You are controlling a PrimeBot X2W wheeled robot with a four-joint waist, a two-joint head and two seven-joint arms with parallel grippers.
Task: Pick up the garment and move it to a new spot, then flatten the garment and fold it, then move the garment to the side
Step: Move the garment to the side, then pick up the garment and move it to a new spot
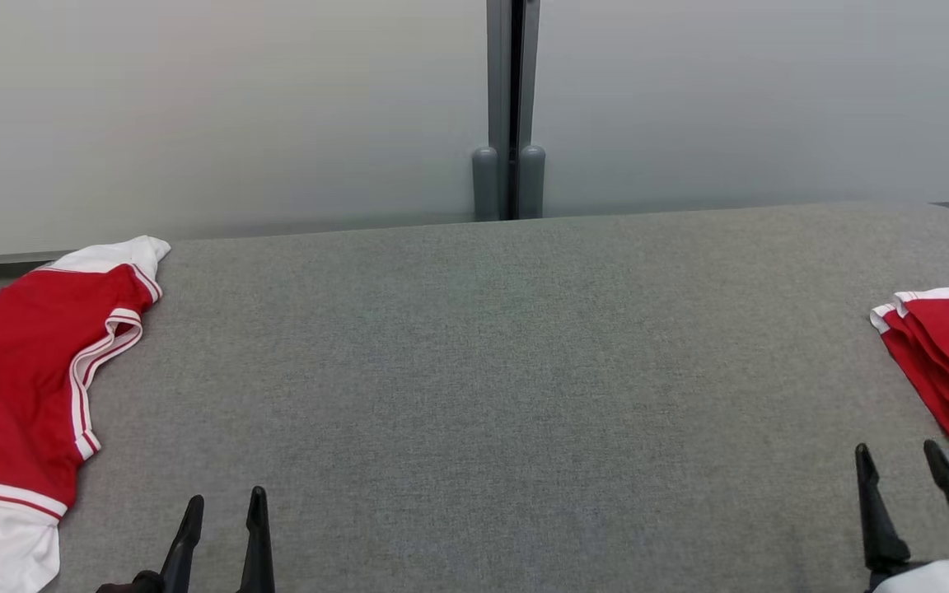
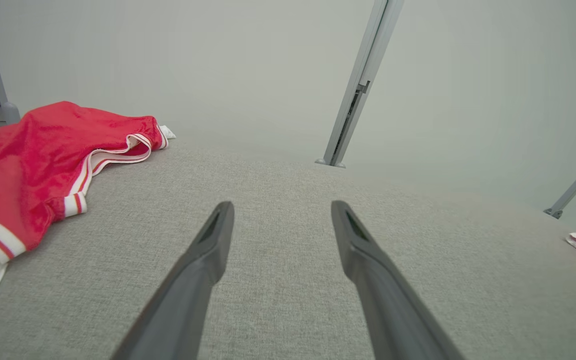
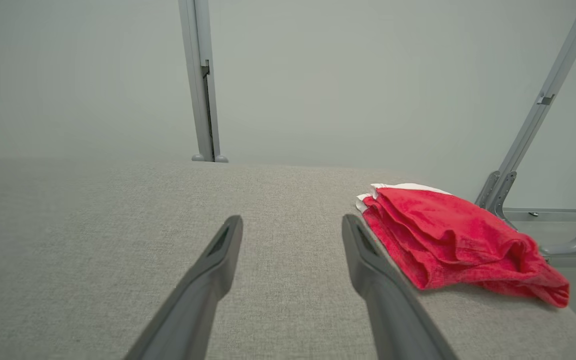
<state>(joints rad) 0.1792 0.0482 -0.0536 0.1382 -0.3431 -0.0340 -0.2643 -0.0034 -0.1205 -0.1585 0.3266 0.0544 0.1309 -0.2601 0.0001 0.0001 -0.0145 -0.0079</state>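
soft red garment lies at the counter's left end, both sets of fingers empty

head view: the loose garment (image 1: 21,387), red with white striped trim, lies crumpled at the far left of the grey counter (image 1: 507,371) and runs out of the picture there. a folded garment (image 1: 948,362) sits at the far right. the left fingers (image 1: 258,535) stand fully open and the right fingers (image 1: 874,511) equally wide, both holding nothing.

left wrist view: the left fingers (image 2: 208,260) are parted over bare counter, with the loose garment (image 2: 28,165) well apart from them. its sheen suggests thin, light, slick cloth that will droop and slide. a pinch on the banded hem or trimmed opening should hold better than the smooth middle.

right wrist view: the right fingers (image 3: 218,260) are parted and empty near the folded garment (image 3: 458,235), which looks finished.
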